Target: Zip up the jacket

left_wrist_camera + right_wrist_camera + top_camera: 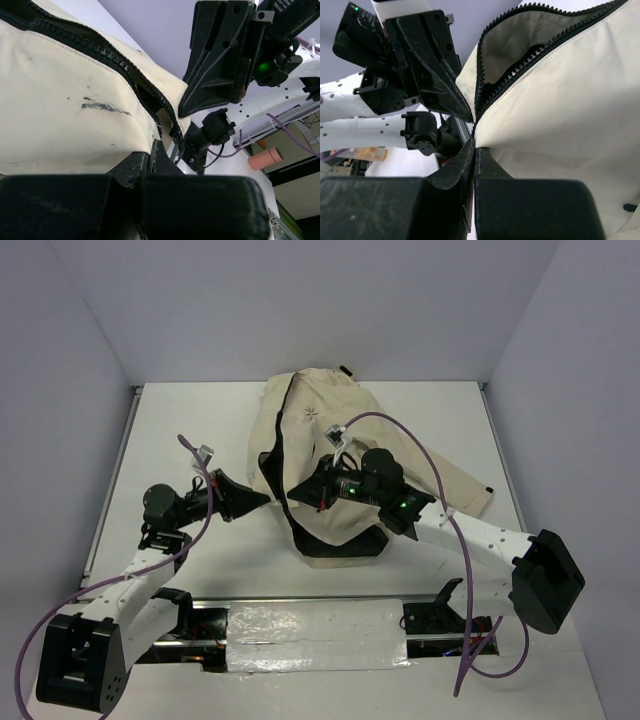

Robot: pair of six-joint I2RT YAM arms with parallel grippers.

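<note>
**Jacket (pixel 335 425) unzipped, pinched at both front edges**

It lies bunched mid-tabletop (pixel 190 430), collar toward 12 o'clock, zipper (pixel 520 70) gaping. The left end effector (pixel 264 498) is clenched on its 9 o'clock edge; the right end effector (pixel 303 490) pinches fabric by the zipper's lower end

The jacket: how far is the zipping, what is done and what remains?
Done: the left gripper and the right gripper are each shut on the lower edge of the jacket, by the zipper. In hand, seemingly: lining up the two sides. Left: the closing itself; its teeth gape apart in the right wrist view.
</note>
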